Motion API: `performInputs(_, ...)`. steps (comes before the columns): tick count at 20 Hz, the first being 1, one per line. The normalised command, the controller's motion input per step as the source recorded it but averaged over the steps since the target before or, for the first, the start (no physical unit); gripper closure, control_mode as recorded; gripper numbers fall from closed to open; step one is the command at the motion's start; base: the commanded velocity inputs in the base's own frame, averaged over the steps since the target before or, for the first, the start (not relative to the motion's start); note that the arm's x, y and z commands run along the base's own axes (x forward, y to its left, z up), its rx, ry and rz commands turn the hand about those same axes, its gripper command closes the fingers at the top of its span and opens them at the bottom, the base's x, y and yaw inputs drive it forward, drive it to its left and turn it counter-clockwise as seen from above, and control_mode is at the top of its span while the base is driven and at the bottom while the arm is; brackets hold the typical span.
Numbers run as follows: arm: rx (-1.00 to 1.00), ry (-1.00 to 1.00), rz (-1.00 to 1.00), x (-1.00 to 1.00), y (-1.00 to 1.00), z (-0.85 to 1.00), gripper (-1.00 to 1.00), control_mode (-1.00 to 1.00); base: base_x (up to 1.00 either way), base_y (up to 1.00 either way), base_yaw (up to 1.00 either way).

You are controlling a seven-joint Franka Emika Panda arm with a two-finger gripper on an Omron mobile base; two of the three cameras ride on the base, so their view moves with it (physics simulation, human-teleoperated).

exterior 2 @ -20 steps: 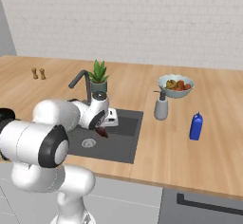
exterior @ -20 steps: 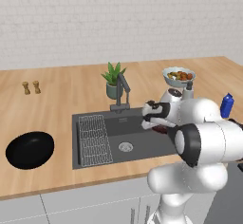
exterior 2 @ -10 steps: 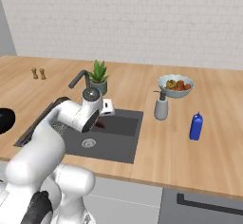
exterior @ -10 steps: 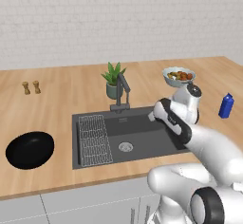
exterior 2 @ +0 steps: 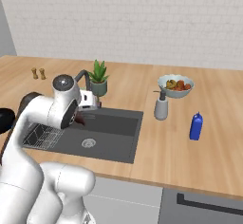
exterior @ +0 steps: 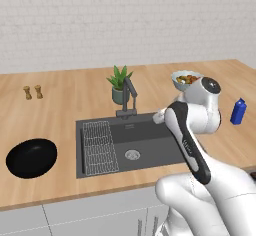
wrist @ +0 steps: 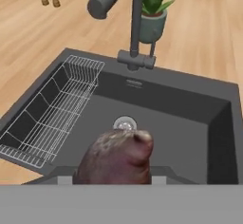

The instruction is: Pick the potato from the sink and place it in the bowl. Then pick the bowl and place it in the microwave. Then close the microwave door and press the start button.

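My gripper (exterior 2: 81, 118) hangs over the dark grey sink (exterior: 150, 132), just right of the faucet, shut on the potato (wrist: 116, 157). The reddish-brown potato bulks large and close in the hand view, above the round steel drain (wrist: 125, 122), and sits between my fingertips. In the left base view the hand (exterior: 160, 116) peeks out from behind my forearm. The glossy black bowl (exterior: 31, 157) rests on the wooden counter left of the sink; a sliver of the bowl (exterior 2: 4, 119) lies at the left edge of the right base view. The microwave and its door are out of view.
A dark faucet (exterior: 129, 96) and a potted plant (exterior: 119, 82) stand behind the sink, with a wire rack (exterior: 98, 146) in its left half. To the right are a soap dispenser (exterior 2: 162, 107), a pale bowl of food (exterior 2: 175, 85) and a blue bottle (exterior 2: 195, 126). Two shakers (exterior: 33, 92) stand far left.
The arm has unfolded, its elbow swinging back toward the cameras, while the hand stayed over the sink and edged toward the faucet with the potato in it.
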Motion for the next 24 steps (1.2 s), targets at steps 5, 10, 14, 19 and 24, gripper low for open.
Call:
performInputs(5, 0.05, 0.12, 0.0, -0.27, 0.89, 0.65, 1.0, -1.0, 0.0, 0.0, 0.0)
performInputs(10, 0.07, 0.15, 0.0, -0.02, 0.92, 0.24, 1.0, -1.0, 0.0, 0.0, 0.0)
performInputs(14, 0.05, 0.0, 0.0, 0.0, 0.94, -0.01, 1.0, -1.0, 0.0, 0.0, 0.0)
performInputs(19, 0.04, 0.0, 0.0, 0.05, 0.83, -0.17, 1.0, -1.0, 0.0, 0.0, 0.0)
performInputs(24, 0.0, 0.07, 0.0, 0.28, 0.92, -0.32, 1.0, -1.0, 0.0, 0.0, 0.0)
